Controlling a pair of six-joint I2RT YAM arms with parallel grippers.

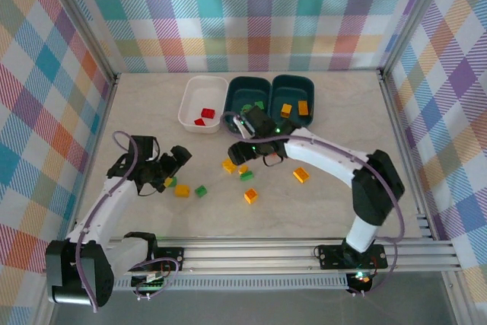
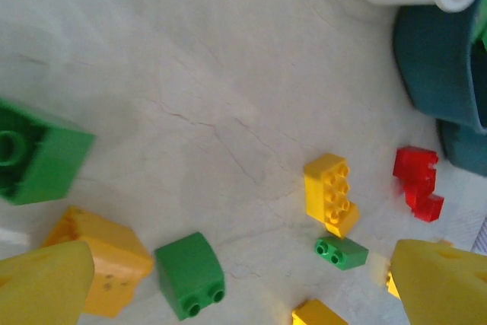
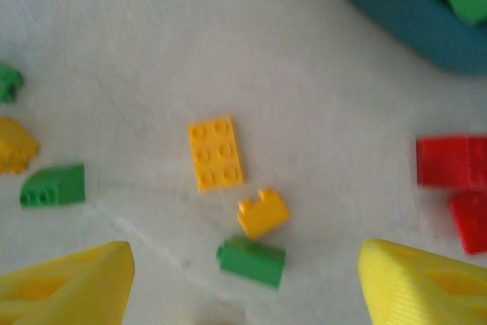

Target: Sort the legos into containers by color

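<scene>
Right gripper (image 3: pixel 245 247) spread wide, holding nothing! Green brick (image 3: pixel 251 262) sits between its fingers, just gripper-side of the yellow six-stud brick (image 3: pixel 217 154), long axis finger-to-finger.

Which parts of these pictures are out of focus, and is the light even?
Top view: sharp, evenly lit, soft shadows on the table. Left wrist view: the yellow fingers and the big green brick at the left edge are blurred, the middle yellow brick is sharper. Right wrist view: soft overall, the red bricks most.
</scene>
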